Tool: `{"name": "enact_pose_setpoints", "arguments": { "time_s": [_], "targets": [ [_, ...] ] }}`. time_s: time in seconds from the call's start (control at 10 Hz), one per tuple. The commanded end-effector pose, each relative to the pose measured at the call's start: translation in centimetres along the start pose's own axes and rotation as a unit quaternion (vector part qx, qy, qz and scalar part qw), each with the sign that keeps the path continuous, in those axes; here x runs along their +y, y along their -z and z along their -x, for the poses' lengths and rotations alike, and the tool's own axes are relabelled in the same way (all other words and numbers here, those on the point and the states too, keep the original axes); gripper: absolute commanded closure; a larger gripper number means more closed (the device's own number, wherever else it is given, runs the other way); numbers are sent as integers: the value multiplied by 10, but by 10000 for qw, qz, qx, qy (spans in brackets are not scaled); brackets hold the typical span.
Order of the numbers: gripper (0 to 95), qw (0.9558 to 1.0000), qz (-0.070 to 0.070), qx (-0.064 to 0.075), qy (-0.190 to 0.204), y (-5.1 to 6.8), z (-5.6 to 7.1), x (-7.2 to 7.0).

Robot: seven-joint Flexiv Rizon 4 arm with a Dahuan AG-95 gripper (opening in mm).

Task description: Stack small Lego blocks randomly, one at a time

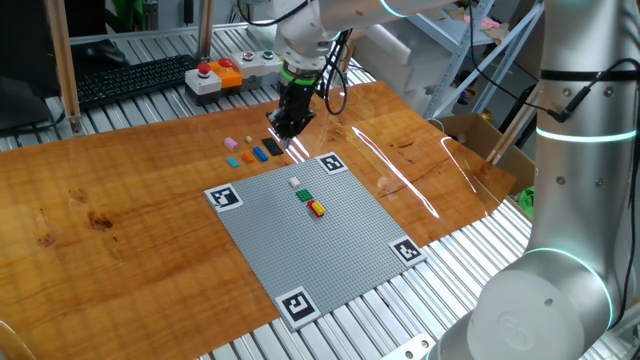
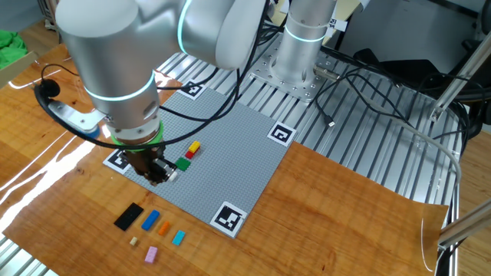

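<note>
One fixed view showed the hand [image 1: 291, 126] hanging low over the far edge of the grey baseplate [image 1: 330, 250], near one of its four square markers. Whether its fingers were spread or pressed together could not be told, nor whether anything sat between them.

On the baseplate lay four small blocks in a short line: a white one [image 1: 295, 183], a green one [image 1: 305, 196], a red one [image 1: 313, 205] and a yellow one [image 1: 319, 210], the last two touching.

On the bare wooden worktop [image 1: 100, 200], just off the baseplate's far left edge, a loose row held six more: a tan block [image 1: 249, 141], a pink one [image 1: 229, 144], a light blue one [image 1: 235, 161], an orange one [image 1: 249, 157], a blue one [image 1: 261, 153] and a black one [image 1: 273, 146].

Seen from the other fixed view, the hand [image 2: 156, 172] stood right beside the green block [image 2: 182, 162], and the same six loose blocks lay in the near left corner, the black one [image 2: 129, 216] the biggest.

Far back stood a row of boxes, two with red push buttons [image 1: 216, 72], one of these two boxes orange.
</note>
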State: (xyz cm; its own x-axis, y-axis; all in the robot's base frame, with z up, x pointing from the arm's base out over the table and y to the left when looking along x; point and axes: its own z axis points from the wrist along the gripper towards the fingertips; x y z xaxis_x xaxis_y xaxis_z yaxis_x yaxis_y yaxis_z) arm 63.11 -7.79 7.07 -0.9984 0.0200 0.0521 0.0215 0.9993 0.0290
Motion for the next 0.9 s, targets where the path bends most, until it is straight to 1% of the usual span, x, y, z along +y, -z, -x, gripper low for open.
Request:
{"name": "enact_pose_setpoints", "arguments": {
  "time_s": [0.1,0.2,0.4,0.5,0.6,0.7,0.9],
  "targets": [
    [950,10000,45,-47,-12,-1,0,0],
    [950,9999,93,2,-66,-1,0,0],
    [950,9999,93,0,-116,-1,0,0],
    [760,9999,87,0,-131,-1,0,0],
    [570,9998,66,-122,-156,-9,4,-3],
    [380,9998,71,-159,-139,-14,10,-4],
    [380,9997,36,-231,-70,-21,23,-5]
  ]
}}
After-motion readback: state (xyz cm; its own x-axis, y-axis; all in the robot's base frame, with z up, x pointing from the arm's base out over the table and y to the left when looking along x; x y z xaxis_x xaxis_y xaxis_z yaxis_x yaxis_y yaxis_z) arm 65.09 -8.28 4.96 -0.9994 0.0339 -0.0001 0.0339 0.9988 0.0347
